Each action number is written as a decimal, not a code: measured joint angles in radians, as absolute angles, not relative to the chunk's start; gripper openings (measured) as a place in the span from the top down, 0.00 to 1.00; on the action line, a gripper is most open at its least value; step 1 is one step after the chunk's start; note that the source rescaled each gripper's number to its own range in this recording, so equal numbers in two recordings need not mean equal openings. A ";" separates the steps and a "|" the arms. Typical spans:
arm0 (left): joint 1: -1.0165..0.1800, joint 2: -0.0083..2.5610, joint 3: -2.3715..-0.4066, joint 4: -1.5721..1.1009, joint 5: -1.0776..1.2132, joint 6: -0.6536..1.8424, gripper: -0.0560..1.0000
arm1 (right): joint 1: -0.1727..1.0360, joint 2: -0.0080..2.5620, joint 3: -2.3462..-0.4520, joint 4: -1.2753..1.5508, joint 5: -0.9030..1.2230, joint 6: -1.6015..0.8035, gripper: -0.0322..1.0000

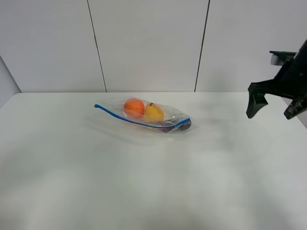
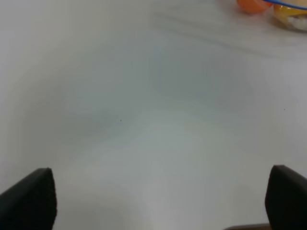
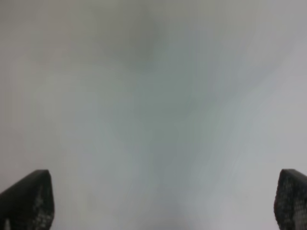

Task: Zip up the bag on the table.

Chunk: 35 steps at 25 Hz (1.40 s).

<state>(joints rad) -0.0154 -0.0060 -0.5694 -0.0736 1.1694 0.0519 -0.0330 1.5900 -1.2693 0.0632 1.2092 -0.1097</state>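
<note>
One bag (image 1: 144, 115) lies flat on the table (image 1: 96, 182), a little toward twelve o'clock from the tabletop's middle as the high camera sees it. It is clear, crinkled plastic, and one blue zipper strip (image 1: 129, 120) runs along its six o'clock edge, slanting from the ten o'clock end down to the four o'clock end. Three things show through the plastic: one orange fruit (image 1: 134, 106) toward the ten o'clock end, one yellow pear (image 1: 153, 113) touching it on the three o'clock side, and one dark item (image 1: 178, 126) at the four o'clock end. Whether the zipper is sealed cannot be told from here. Two grippers are present. The right gripper (image 1: 273, 106) hangs in the air at three o'clock, well apart from the bag, with its two black fingers spread wide and nothing between them; its wrist camera shows only bare white table between the fingertips. The left gripper (image 2: 160, 201) is outside the high view; its wrist camera shows two dark fingertips far apart over bare table, empty, with the orange fruit (image 2: 252, 5) and the blue strip at the frame's edge.
</note>
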 joint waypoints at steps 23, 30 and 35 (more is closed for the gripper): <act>-0.015 -0.006 -0.569 -0.074 1.169 0.052 0.00 | -0.032 0.310 -0.495 0.059 1.023 -0.095 0.00; -0.015 -0.006 -0.569 -0.074 1.169 0.052 0.00 | -0.032 0.105 -0.492 0.056 1.024 -0.091 0.00; -0.015 -0.006 -0.569 -0.074 1.169 0.052 0.00 | -0.032 -0.004 -0.492 0.038 1.025 -0.068 0.00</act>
